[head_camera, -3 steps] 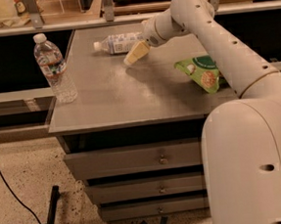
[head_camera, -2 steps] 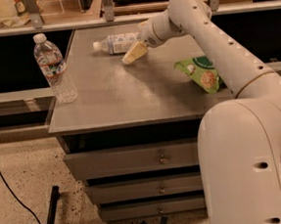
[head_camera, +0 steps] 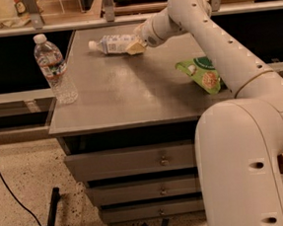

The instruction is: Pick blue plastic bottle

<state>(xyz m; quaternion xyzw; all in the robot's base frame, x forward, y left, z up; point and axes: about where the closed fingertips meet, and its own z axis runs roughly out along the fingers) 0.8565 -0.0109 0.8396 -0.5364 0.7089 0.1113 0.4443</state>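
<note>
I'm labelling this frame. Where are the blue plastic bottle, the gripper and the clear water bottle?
blue plastic bottle [head_camera: 114, 43]: camera view, its printed label.
gripper [head_camera: 136, 47]: camera view, its tip, at the lying bottle's base.
clear water bottle [head_camera: 54, 68]: camera view, its label.

Viewpoint: one camera, set higher than the bench [head_camera: 111, 105], at its front side.
Facing: forward and downward, across the benchtop to the shelving behind.
Nearness: close; the arm [head_camera: 245, 165] fills the right foreground, with the drawers [head_camera: 131, 161] lower centre.
Far end: the gripper [head_camera: 136, 46] is at the bench's back edge, by the blue plastic bottle [head_camera: 111, 43].
</note>
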